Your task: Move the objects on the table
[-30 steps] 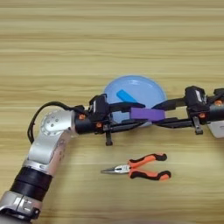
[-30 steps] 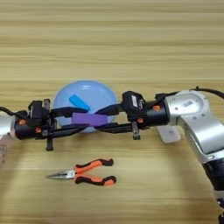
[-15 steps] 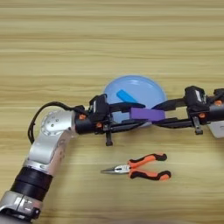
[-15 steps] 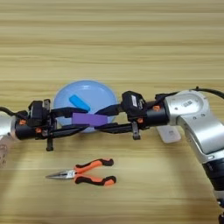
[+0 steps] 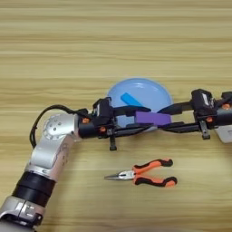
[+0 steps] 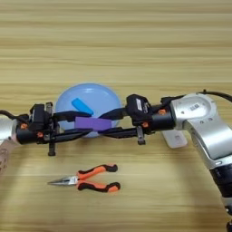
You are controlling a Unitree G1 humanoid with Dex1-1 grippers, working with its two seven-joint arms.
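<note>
Broad light-brown wooden table [image 5: 113,41] filling the view, grain lines running side to side; nothing of the room visible beyond it. Round light-blue plate [image 5: 149,93] near the middle, with a small blue strip [image 5: 130,99] lying on it, slanted. Purple block [image 5: 152,118] held over the plate's near edge, long axis level and running left to right. Left gripper [image 5: 144,118] reaching in from the left, fingers pinching the block's left end. Right gripper [image 6: 105,125] reaching in from the right, fingers closed on the block's right end. Pliers [image 5: 142,172] flat on the table nearer the robot, apart from the plate, long axis side to side, steel tip pointing left, orange-and-black handles to the right, slightly splayed.
</note>
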